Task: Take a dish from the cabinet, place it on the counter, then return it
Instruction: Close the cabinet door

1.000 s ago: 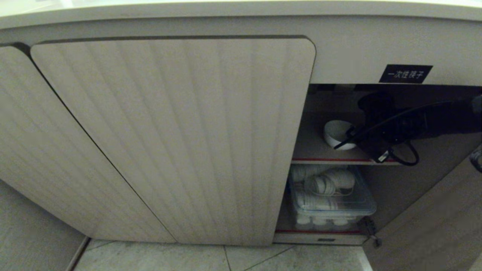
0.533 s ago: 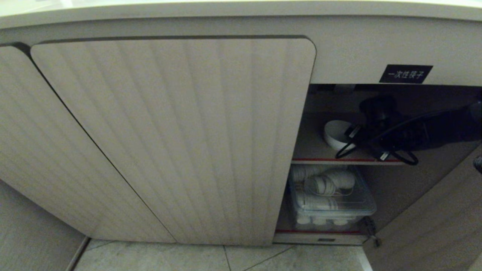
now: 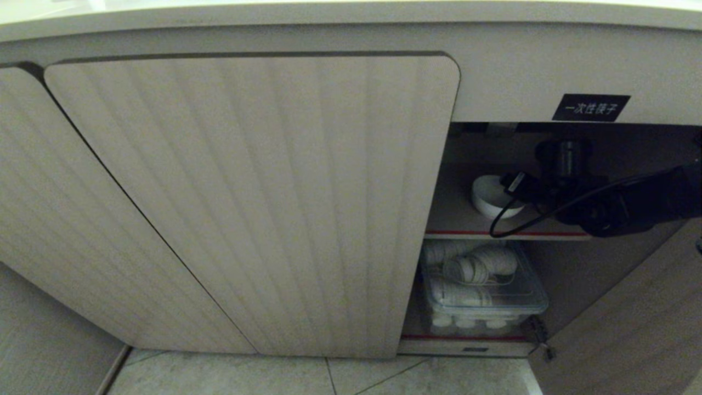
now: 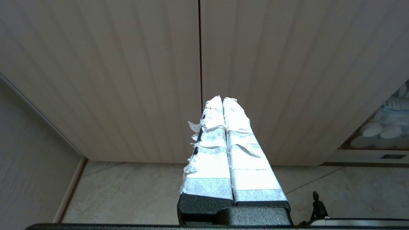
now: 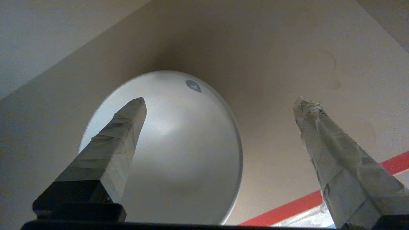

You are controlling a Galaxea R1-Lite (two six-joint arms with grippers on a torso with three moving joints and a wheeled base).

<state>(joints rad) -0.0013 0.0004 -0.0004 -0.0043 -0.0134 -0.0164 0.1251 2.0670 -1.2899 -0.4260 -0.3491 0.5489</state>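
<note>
The dish (image 3: pixel 490 195), a small white bowl, sits upright on the upper shelf (image 3: pixel 455 216) of the open cabinet (image 3: pixel 252 203). My right gripper (image 3: pixel 516 184) reaches in from the right, right at the bowl's rim. In the right wrist view the right gripper (image 5: pixel 221 103) is open. One taped finger (image 5: pixel 121 134) lies over the dish (image 5: pixel 182 153). The other finger (image 5: pixel 322 140) is outside the rim, over the bare shelf. The left gripper (image 4: pixel 222 99) is shut on nothing, parked facing the closed doors. The counter (image 3: pixel 351 13) shows only as an edge above.
A black label (image 3: pixel 590 107) sits above the opening. On the lower shelf stands a clear plastic box (image 3: pixel 485 288) of white dishes. The open door (image 3: pixel 630 329) stands at the right. Tiled floor (image 3: pixel 329 378) lies below. A red strip (image 5: pixel 306 201) edges the shelf.
My right arm has moved and rolled at the wrist, and its gripper has shifted left to the bowl's rim. The bowl and the left arm have not moved.
</note>
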